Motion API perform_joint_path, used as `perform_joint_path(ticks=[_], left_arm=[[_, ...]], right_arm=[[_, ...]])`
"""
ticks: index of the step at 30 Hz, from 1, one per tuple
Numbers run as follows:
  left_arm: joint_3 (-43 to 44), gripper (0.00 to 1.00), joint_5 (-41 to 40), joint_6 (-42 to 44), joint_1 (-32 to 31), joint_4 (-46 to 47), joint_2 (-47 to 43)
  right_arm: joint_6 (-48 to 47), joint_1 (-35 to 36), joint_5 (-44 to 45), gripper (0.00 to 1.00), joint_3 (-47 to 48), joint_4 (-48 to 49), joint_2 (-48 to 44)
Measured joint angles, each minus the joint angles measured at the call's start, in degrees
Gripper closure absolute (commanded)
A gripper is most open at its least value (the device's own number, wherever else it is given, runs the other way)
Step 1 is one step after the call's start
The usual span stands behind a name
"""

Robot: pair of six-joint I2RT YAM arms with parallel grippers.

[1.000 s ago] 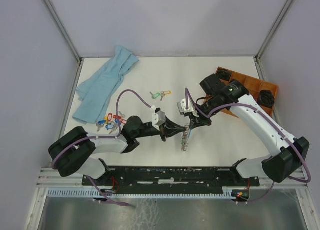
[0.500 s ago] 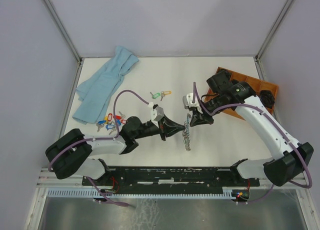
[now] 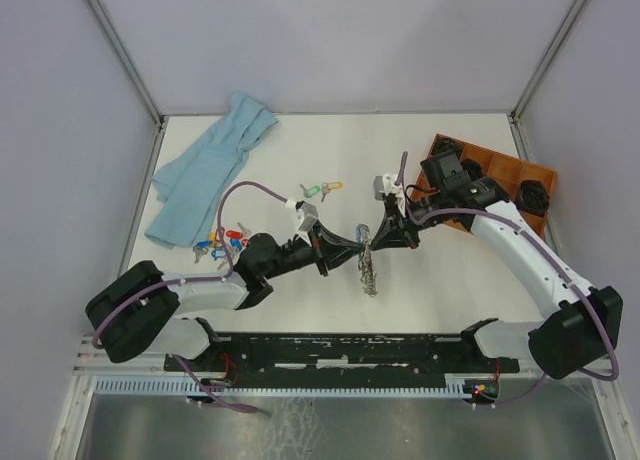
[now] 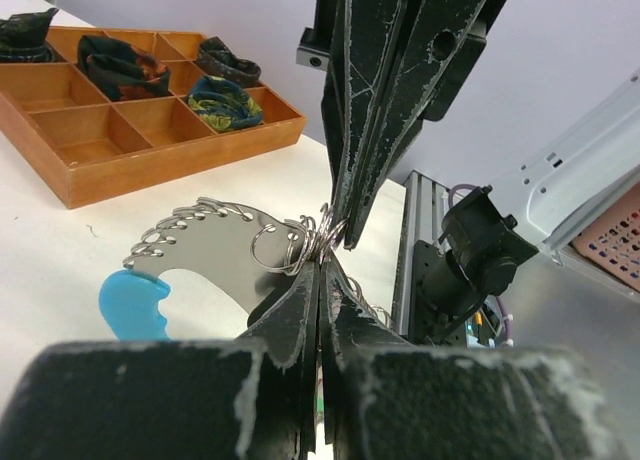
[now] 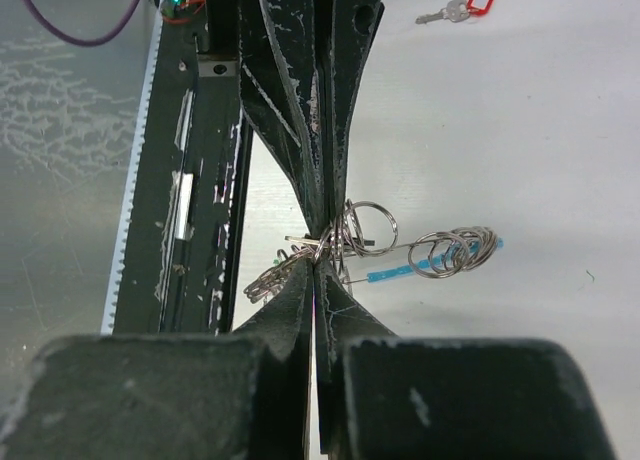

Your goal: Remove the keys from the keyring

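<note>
The keyring, a flat grey plate with small rings along its edge, hangs between my two grippers near the table's middle. My left gripper is shut on it from the left. My right gripper is shut on it from the right. The two sets of fingertips nearly touch. In the left wrist view my left gripper pinches the cluster of rings on the keyring, whose light blue stretch lies to the left. In the right wrist view my right gripper pinches the keyring.
Loose keys with red and blue tags lie just behind my left arm. Two keys with green and orange tags lie further back. A light blue cloth is at the back left. A wooden compartment tray with dark items is at the right.
My left gripper has shifted a little with the keyring. My right gripper has drawn back and up a little with the ring, and the fingertips still meet at the ring.
</note>
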Motion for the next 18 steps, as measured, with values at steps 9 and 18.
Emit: perform_joint_path(ticks=[9,18], left_arm=[[-1.11,0.97,-2.14,-5.27,1.95,0.04,-1.38],[-1.11,0.97,-2.51,-8.98,2.75,-0.39,-1.57]], right_arm=[[16.09,-1.90,-3.15,0.99,-4.57,14.60,-0.72],[31.10,-3.34,-5.40,0.99,-8.66,28.44,-1.92]])
